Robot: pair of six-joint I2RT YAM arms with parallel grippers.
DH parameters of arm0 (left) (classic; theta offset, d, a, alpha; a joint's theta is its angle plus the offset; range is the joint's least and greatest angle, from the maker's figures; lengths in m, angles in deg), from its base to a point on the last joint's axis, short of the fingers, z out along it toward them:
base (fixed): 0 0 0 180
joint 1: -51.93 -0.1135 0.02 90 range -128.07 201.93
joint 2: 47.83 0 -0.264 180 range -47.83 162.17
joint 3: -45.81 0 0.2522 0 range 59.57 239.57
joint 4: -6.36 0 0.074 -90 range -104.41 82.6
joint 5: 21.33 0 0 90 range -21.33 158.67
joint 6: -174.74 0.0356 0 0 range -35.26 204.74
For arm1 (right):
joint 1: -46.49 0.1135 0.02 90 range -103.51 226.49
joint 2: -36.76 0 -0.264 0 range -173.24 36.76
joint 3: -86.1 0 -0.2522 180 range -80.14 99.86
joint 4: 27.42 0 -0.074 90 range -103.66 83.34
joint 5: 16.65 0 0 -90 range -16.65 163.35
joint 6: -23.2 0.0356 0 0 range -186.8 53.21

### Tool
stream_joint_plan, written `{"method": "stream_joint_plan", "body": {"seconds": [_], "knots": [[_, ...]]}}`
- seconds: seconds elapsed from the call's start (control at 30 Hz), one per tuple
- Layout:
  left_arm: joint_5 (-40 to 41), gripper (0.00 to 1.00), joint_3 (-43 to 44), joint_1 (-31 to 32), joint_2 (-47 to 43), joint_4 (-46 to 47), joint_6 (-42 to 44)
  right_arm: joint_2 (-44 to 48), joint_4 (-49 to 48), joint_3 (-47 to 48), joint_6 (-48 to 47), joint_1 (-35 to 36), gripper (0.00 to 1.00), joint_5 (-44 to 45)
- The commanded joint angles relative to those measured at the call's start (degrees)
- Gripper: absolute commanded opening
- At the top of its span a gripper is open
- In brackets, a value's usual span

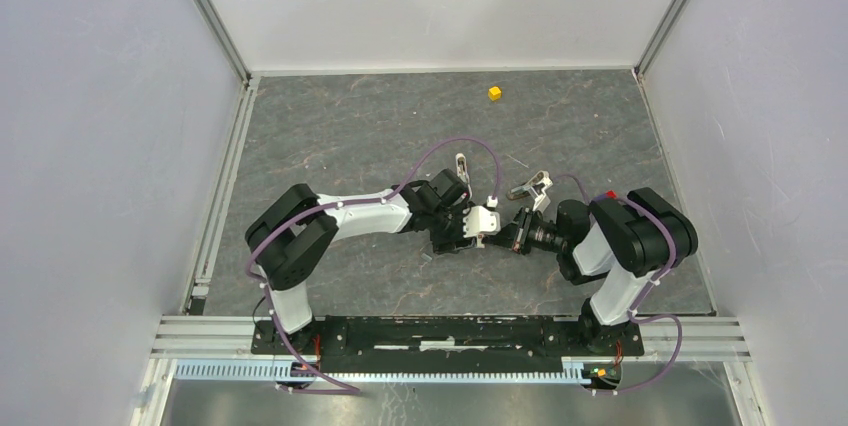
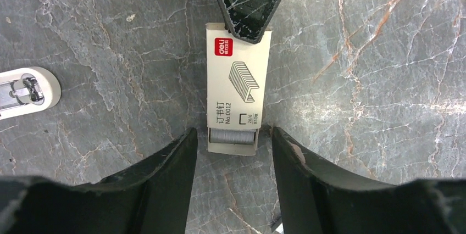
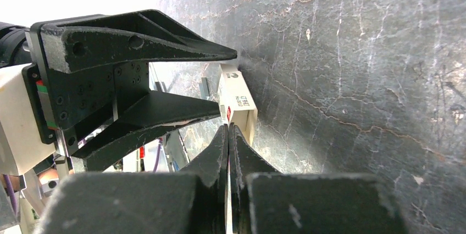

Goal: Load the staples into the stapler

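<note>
The staples (image 2: 233, 135) are a grey block that shows at the near end of a pale card sleeve (image 2: 237, 80) with a red logo, lying flat on the table. My left gripper (image 2: 232, 131) is open, with one finger on each side of that near end, apart from it. My right gripper (image 2: 250, 35) is shut and its tip rests on the sleeve's far end; it also shows in the right wrist view (image 3: 228, 129), against the sleeve (image 3: 237, 99). The white stapler (image 2: 27, 92) lies left of the sleeve, with its metal channel showing. The two grippers meet in the top view (image 1: 490, 231).
A small yellow cube (image 1: 494, 93) sits far back on the grey marbled table (image 1: 350, 136). Two small pale items (image 1: 530, 187) (image 1: 462, 163) lie just behind the grippers, too small to tell apart. White walls enclose the table on three sides.
</note>
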Motion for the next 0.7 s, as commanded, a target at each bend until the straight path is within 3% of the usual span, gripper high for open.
{"method": "stream_joint_plan", "body": {"seconds": [0.0,0.23,0.67], "knots": [[-1.6,0.57,1.4,0.1,0.9,-0.4,3.2,-0.6,-4.0,1.0,-0.3,0.4,0.0,-1.5],[0.0,0.44,0.5,0.1,-0.1,-0.7,2.6,-0.6,-3.7,1.1,-0.3,0.4,0.0,-0.9],[3.0,0.38,-2.0,0.1,-1.4,-0.8,1.9,-2.7,-6.9,0.1,1.0,-0.4,0.0,-0.5]]}}
